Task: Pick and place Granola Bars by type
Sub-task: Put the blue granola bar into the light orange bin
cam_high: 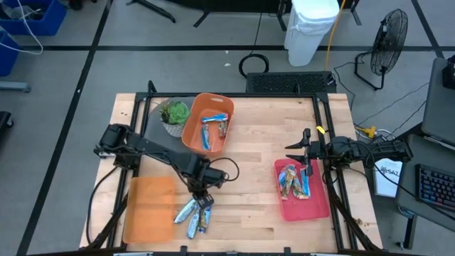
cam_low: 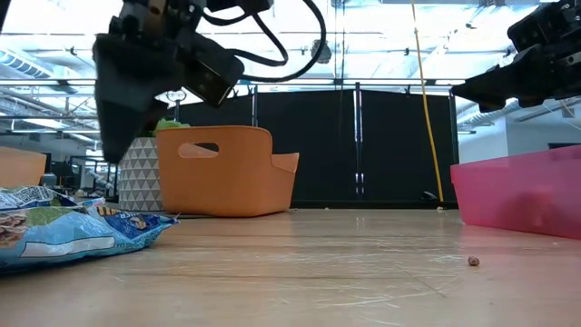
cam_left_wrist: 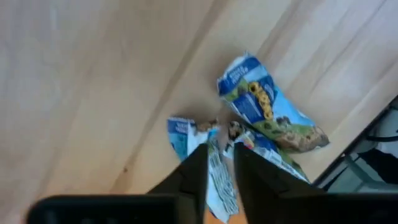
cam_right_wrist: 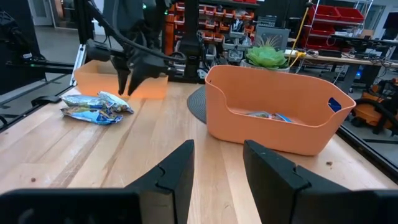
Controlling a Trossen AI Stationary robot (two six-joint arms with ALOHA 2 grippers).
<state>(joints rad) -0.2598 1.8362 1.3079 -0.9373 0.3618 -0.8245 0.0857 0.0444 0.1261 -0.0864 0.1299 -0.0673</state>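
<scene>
Sorted: bars in orange bin (cam_high: pixel 190 128) and pink tray (cam_high: pixel 321 208) | Left: bars (cam_high: pixel 195 215) near front edge | left gripper (cam_high: pixel 202 201) above them, slightly parted, empty | right gripper (cam_high: pixel 307 146) over tray, open, empty

I cannot read any words. The granola bar wrappers (cam_left_wrist: pixel 261 109) have tiny print and pictures, but the letters are too blurry.
</scene>
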